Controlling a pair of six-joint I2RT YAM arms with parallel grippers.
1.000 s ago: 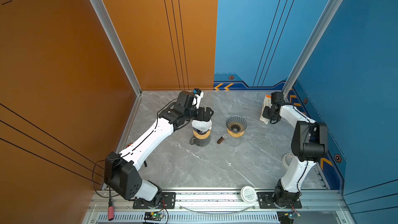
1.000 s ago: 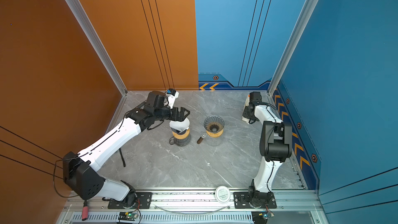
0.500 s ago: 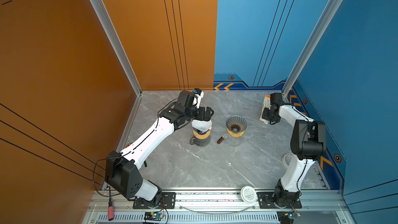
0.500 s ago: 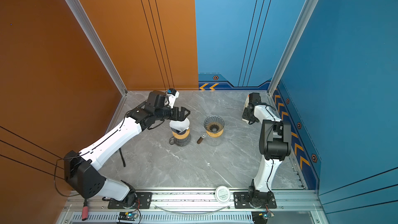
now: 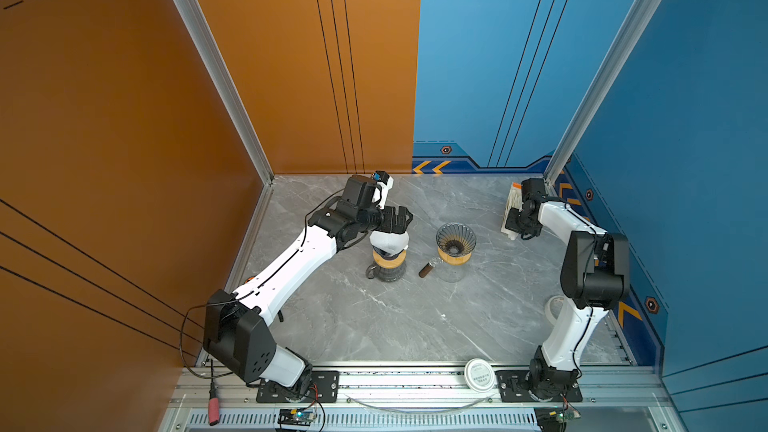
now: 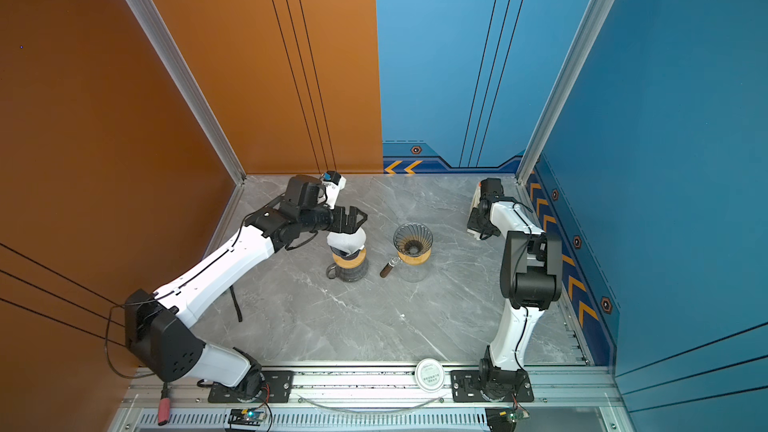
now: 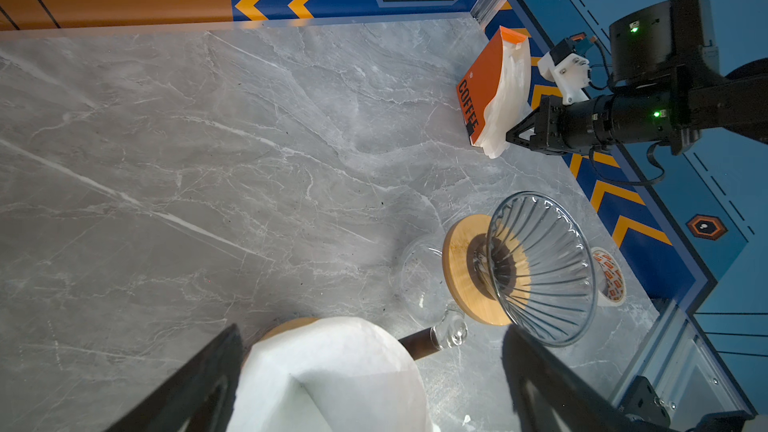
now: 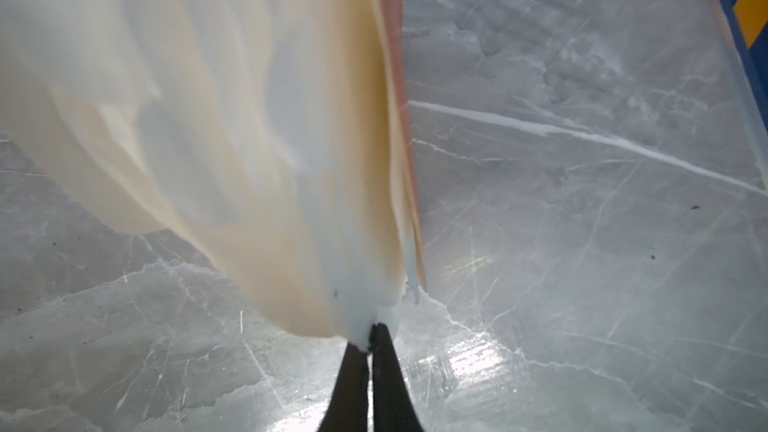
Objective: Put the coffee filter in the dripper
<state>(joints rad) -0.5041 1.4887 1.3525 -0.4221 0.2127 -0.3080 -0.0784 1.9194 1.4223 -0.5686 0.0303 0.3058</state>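
An empty ribbed glass dripper [image 5: 456, 238] [image 6: 412, 238] [image 7: 540, 268] sits on a wooden collar over a glass carafe mid-table. At the back right leans an orange pack [image 7: 478, 93] of white coffee filters [image 5: 512, 205] [image 8: 228, 118]. My right gripper [image 5: 515, 224] [image 6: 478, 222] [image 8: 371, 330] is shut on the corner of a coffee filter in that stack. I cannot tell whether it pinches one sheet or more. My left gripper [image 5: 399, 220] [image 6: 353, 220] [image 7: 372, 338] hangs open just above a second dripper with a white filter [image 5: 388, 239] [image 7: 332, 371] in it.
A brown carafe handle [image 5: 428, 270] sticks out between the two drippers. A paper cup [image 7: 609, 276] stands by the right wall, near the right arm's base. A white round lid [image 5: 478, 374] lies on the front rail. Walls close in at the back and on both sides.
The right gripper's jaws have closed onto the filter's corner. Both arms have hardly moved.
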